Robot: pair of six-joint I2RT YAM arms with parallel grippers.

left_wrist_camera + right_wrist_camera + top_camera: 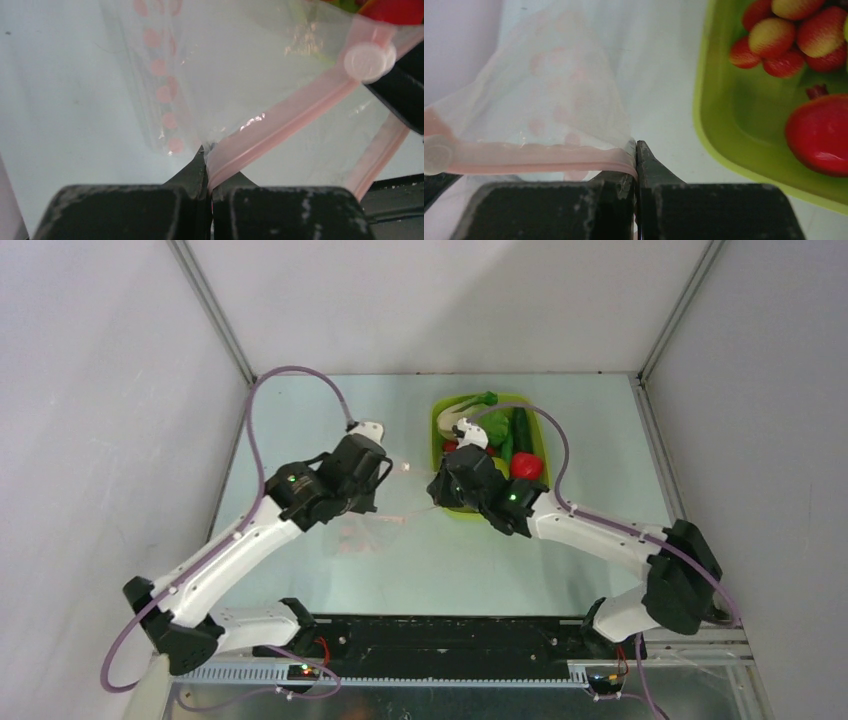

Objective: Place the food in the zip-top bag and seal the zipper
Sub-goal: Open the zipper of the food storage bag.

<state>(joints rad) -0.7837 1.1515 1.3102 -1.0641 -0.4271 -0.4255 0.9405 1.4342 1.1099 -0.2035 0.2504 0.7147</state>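
Left gripper [207, 157] and right gripper [636, 152] each pinch the zipper [280, 125], apparently stretching the bag [225, 60] mouth for loading; food [819, 132] sits in tray [734, 115].

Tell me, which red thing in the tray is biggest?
The pomegranate, smooth and all red; the lychees beside it are much smaller and partly yellow.

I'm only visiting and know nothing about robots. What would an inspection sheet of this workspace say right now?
Surface: pale, smooth table.
Job's things: clear bag hangs between the two arms; food sits in a green tray, none seen in the bag.
Clutter: nothing seen.
Grippers: left gripper and right gripper are each shut on the pink zipper.
Cables: a purple cable loops along each arm.
Surroundings: grey walls with a metal frame.
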